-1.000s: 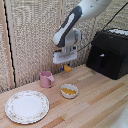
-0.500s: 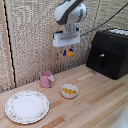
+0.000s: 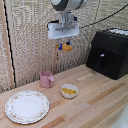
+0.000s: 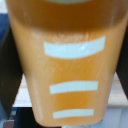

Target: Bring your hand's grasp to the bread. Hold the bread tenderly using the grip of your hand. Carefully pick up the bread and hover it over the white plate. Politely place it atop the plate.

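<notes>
I see the hand (image 3: 63, 47) hanging high above the table (image 3: 95, 102), its blue-tipped fingers closed on the bread (image 3: 66, 48), which fills the wrist view as an orange slab (image 4: 67, 65) with pale stripes. The white plate (image 3: 26, 106) lies near me at the exterior view's left, well apart from the bread. A pink cup (image 3: 46, 79) and a small bowl (image 3: 69, 91) sit between them, and a black box (image 3: 110, 52) stands at the far right.

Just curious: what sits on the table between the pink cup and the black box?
In the exterior view, only the small white bowl of yellow food lies between the pink cup and the black box.
</notes>
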### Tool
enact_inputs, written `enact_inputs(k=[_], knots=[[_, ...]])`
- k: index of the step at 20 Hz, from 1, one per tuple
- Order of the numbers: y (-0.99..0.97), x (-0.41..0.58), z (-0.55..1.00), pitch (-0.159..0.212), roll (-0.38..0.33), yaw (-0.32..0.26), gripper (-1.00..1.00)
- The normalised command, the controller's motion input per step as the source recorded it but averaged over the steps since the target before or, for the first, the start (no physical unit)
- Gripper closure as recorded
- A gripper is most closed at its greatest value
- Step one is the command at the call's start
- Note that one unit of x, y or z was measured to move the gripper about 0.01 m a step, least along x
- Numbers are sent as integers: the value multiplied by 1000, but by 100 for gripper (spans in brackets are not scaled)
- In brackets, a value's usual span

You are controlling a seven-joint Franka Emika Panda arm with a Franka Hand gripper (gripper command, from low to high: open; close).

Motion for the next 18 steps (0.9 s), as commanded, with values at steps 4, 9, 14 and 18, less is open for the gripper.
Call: enact_inputs(k=[4,9,14,18], knots=[[989,-125,-39,0,0,0,100],[1000,-4,-295,-5,0,0,100],[989,0,-462,-18,-3,0,100],[761,5,-520,-21,-40,7,100]])
